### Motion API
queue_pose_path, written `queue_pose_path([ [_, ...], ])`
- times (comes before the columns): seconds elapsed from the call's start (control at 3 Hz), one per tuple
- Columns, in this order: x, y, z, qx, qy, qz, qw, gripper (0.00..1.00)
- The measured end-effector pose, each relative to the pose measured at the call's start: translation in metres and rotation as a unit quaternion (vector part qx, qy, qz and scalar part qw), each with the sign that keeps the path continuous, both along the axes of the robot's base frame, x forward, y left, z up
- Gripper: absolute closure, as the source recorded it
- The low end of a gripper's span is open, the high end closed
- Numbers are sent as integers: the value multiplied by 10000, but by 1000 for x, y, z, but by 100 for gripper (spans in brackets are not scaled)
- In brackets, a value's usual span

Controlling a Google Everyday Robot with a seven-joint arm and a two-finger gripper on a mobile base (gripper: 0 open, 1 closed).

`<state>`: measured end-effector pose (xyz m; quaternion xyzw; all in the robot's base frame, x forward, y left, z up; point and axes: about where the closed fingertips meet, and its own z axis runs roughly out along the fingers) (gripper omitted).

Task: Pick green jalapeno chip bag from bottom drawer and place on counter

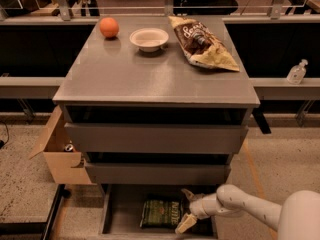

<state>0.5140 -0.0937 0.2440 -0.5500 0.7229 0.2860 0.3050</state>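
The robot's white arm [260, 211] stretched from the lower right corner of the frame toward the left, almost level, with a bulky rounded segment at the right edge. Its gripper [186, 210] sat at the bottom centre of the frame, pointing left, its two tan fingers [185, 224] spread apart, one above the other.
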Motion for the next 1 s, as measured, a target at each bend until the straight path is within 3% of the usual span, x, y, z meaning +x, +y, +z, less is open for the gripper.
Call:
queue_pose_path([
  [1.0,22,29,-34,9,-246,61,9997,0],
])
